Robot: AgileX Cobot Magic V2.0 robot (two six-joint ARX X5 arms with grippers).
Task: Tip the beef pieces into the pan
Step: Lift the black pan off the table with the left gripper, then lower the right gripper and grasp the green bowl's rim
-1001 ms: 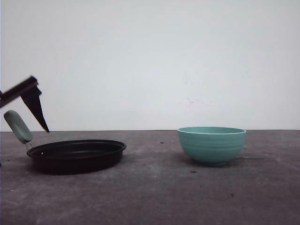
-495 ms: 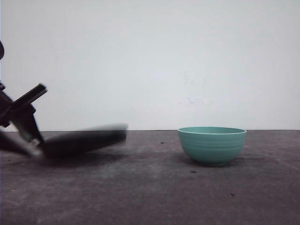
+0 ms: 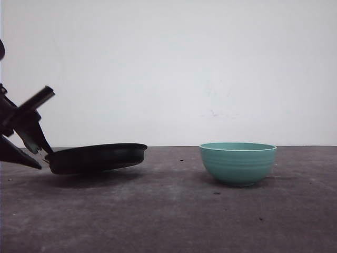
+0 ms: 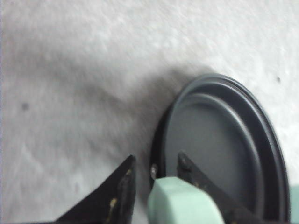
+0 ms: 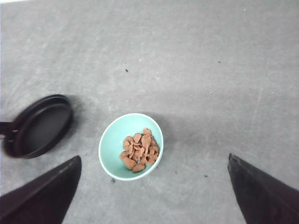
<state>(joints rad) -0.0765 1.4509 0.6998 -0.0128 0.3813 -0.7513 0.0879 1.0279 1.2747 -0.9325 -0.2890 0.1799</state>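
Observation:
The black pan (image 3: 97, 157) hangs just above the table at the left, nearly level. My left gripper (image 3: 43, 158) is shut on its mint-green handle (image 4: 182, 203). In the left wrist view the dark fingers (image 4: 124, 186) straddle the handle, and the pan (image 4: 219, 140) is bare inside. The beef pieces (image 5: 140, 153) lie heaped in the teal bowl (image 5: 112, 149), which stands on the table to the right of the pan (image 5: 39, 126). My right gripper (image 5: 154, 157) hovers high over the bowl, wide open with nothing in it. From the front, the bowl (image 3: 238, 163) hides the beef.
The grey tabletop (image 3: 174, 211) runs back to a white wall (image 3: 174, 68). A stretch of bare table (image 3: 174, 168) separates the pan from the bowl. Small dark specks (image 3: 217, 193) dot the surface.
My left gripper dropped onto the pan's handle and shut on it. The pan rose off the table and shifted slightly right. The bowl stayed put.

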